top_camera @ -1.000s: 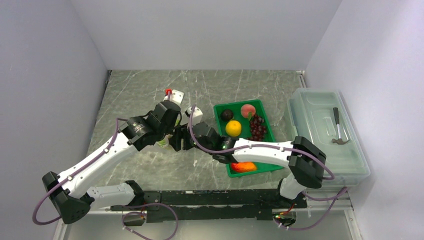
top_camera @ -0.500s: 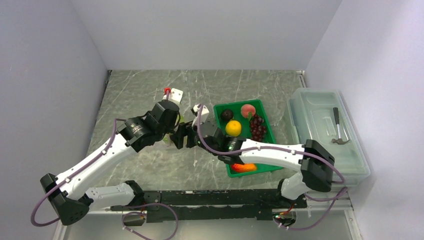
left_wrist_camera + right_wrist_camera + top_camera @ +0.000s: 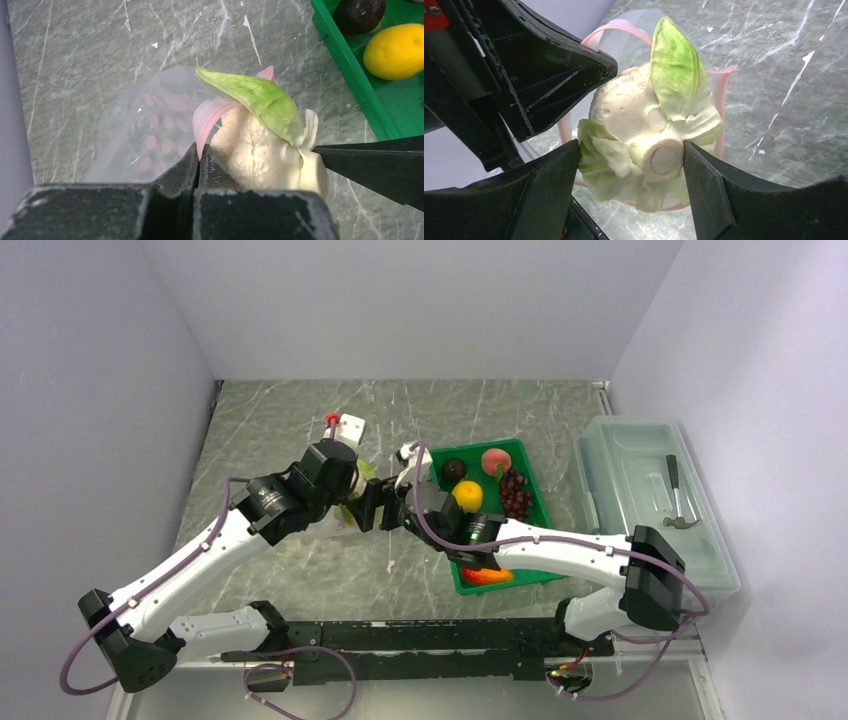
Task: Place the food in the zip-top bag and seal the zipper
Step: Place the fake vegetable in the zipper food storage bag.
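My left gripper (image 3: 199,149) is shut on the pink zipper (image 3: 210,112) of the clear zip-top bag (image 3: 145,130) and holds the mouth up. My right gripper (image 3: 631,165) is open around the pale green-white cauliflower (image 3: 639,120), whose leafy end sits in the bag's mouth, ringed by the zipper (image 3: 719,110). In the top view the two grippers meet left of the green tray (image 3: 432,465), with the cauliflower (image 3: 365,472) between them. The tray holds the lemon (image 3: 466,496), dark round fruit (image 3: 454,469), grapes (image 3: 515,495), a peach-like fruit (image 3: 495,461) and the red-orange fruit (image 3: 487,575).
A large clear lidded box (image 3: 650,500) with a grey hammer (image 3: 676,495) on it stands at the right. The tray's corner (image 3: 350,75) lies close to the right of the bag. Grey walls enclose the marble table on three sides.
The right gripper has moved up, while the left has barely moved. The cauliflower and the bag's mouth stayed nearly in place, and the cauliflower now shows between the grippers.
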